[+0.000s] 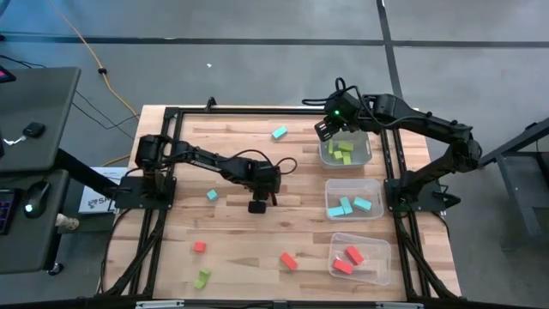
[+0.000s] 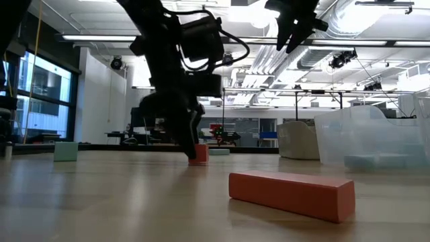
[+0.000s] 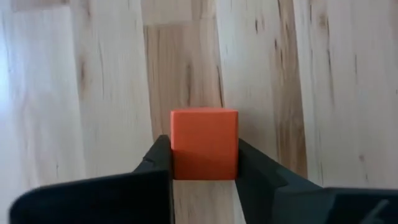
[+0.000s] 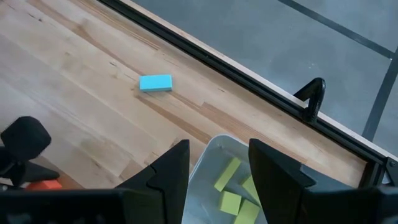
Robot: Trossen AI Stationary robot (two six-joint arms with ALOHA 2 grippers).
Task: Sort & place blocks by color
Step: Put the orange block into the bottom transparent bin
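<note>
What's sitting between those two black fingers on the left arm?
A small red-orange cube sits between the left gripper's fingers, resting on the wooden table, seen in the left wrist view.

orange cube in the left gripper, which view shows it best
The left wrist view: the orange cube fills the centre, squeezed between the left gripper. The low view shows most of one face, the right wrist view a corner, and in the high view it is hidden.
</note>
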